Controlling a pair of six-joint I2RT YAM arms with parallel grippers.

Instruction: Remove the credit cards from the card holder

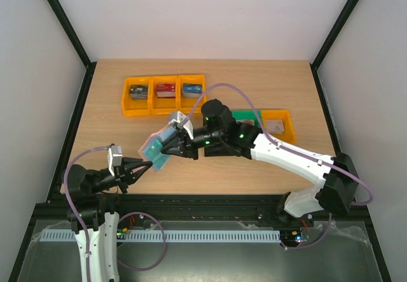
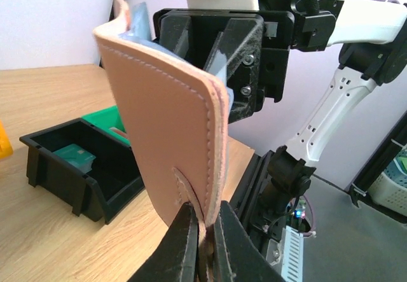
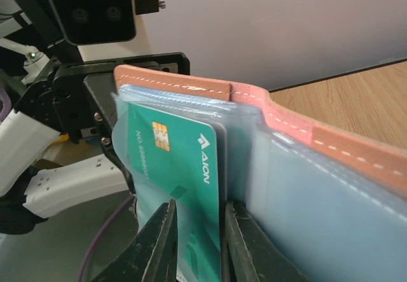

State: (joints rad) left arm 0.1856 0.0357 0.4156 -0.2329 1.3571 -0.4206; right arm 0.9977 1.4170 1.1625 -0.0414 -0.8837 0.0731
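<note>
The card holder [image 2: 168, 129] is up in the air over the table's [image 1: 254, 84] near side, pinkish-tan leather outside, pale blue inside, a teal credit card [image 3: 181, 167] showing. The left gripper [image 2: 203, 226] is pinched tight on its edge. The right gripper's [image 3: 200, 217] narrow jaws straddle the teal credit card, and I can't tell if they grip it.

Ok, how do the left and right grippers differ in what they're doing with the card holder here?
The left gripper is shut on the leather outer edge of the card holder; the right gripper reaches its pale blue inside, fingers flanking the teal card. The left gripper's pinch is plain; whether the right gripper is clamped on that card is unclear. Both work on the same upright holder.
</note>
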